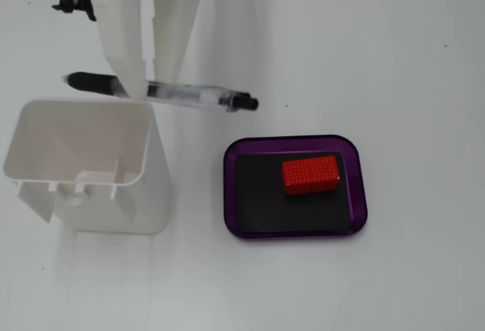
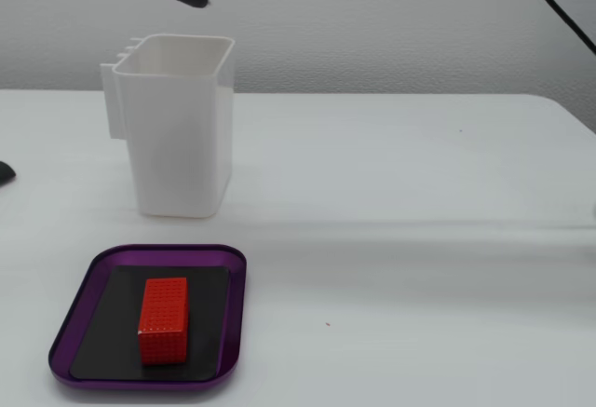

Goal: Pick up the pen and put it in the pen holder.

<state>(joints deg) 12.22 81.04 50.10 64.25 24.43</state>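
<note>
Currently the white two-finger gripper (image 1: 136,81) is clamped on the slim clear-barrelled black-grip pen (image 1: 163,91), long axis 9-to-3, at 12 o'clock of the tall white plastic pen holder (image 1: 144,195); needs tilting upright.

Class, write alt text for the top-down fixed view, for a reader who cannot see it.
A white robot claw holds a clear pen level, just beyond the far rim of an open white pen holder on a white table. To the right, a purple-rimmed black tray carries a red block.

Clear-barrelled pen (image 1: 178,94) level above upright, empty white pen holder (image 1: 155,187).
</note>
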